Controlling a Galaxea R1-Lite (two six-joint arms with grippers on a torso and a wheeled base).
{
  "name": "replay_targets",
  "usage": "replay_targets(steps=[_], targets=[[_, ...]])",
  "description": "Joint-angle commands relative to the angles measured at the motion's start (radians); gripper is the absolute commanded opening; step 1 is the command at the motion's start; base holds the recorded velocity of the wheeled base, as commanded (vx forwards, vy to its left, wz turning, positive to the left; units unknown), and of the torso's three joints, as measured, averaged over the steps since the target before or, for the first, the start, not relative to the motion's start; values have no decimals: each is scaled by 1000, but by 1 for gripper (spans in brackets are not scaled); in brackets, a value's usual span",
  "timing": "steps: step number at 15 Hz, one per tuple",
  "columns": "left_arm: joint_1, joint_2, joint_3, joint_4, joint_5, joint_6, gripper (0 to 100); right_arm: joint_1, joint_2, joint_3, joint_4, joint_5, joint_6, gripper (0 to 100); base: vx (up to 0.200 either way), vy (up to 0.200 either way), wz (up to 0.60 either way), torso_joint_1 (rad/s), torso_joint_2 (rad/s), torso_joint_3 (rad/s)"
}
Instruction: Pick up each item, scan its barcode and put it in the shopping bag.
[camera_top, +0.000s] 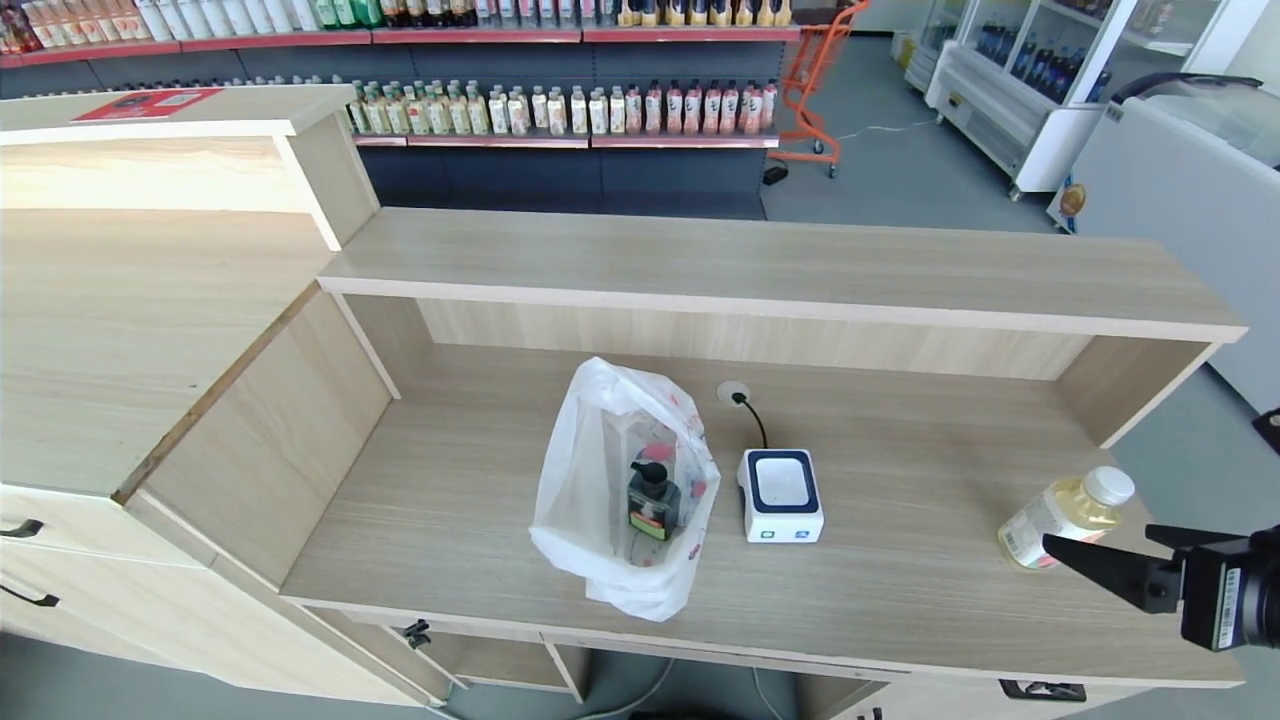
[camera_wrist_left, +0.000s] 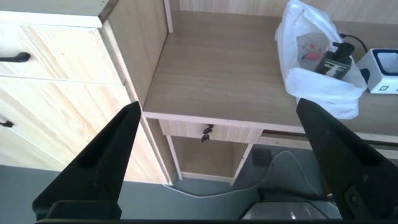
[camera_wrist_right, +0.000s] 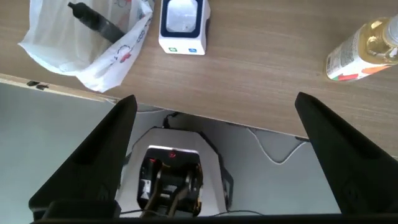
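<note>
A white plastic shopping bag stands open on the wooden counter, with a dark pump bottle upright inside it. Just right of the bag sits the white scanner. A yellow drink bottle with a white cap stands near the counter's right end. My right gripper is open just in front of that bottle, nothing between its fingers. From the right wrist, the right gripper hangs off the counter's front edge, the drink bottle to one side. My left gripper is open, low before the counter, away from the bag.
A raised shelf runs along the back of the counter, and a tall side panel closes its left end. The scanner's cable leads to a grommet behind it. Drawers stand to the left.
</note>
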Motion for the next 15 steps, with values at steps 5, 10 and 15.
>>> replay_targets(steps=[5,10,15], targets=[[0,1,0,2,2,5,100,-21,1,37,14,-62,2,100,0,-200,0,8,1,4],[0,1,0,0,2,6,100,-29,-4,57,35,-75,43,100,0,-200,0,1,4,2],[0,1,0,0,2,5,100,-29,-17,103,84,-117,44,100,0,-200,0,2,3,1]])
